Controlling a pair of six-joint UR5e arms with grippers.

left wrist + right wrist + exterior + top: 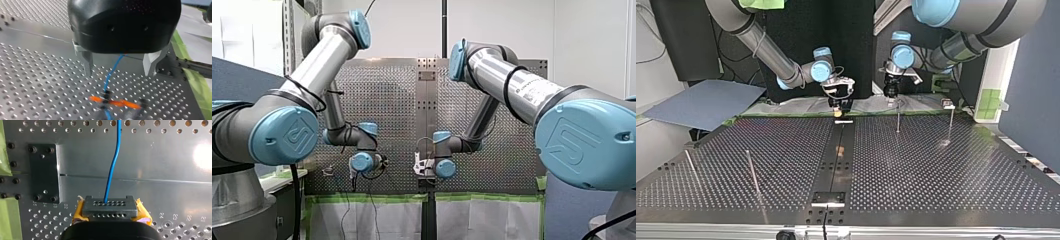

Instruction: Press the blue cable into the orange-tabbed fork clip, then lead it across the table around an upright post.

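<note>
In the left wrist view the blue cable [111, 72] runs between the metal fingers [87, 62] of my black left gripper [118, 71] without touching them. It drops into the orange-tabbed fork clip [113, 102] on the perforated plate just ahead. That gripper is open, hovering over the cable. In the right wrist view my right gripper [110, 208], with yellow pads [142, 216], is shut on a dark grey block with rows of holes; the blue cable [112, 167] comes out of it and leads straight ahead from its tips. The top view shows my left gripper [892, 93] at the far edge and my right gripper [838, 106] by the centre strip.
Thin upright posts stand on the table: one [898, 119] just below my left gripper, another [951, 122] further to the top view's right, two more [752, 172] [692, 167] at its near left. A dark bolted plate [43, 172] lies beside the right gripper. Green tape [190, 75] edges the table.
</note>
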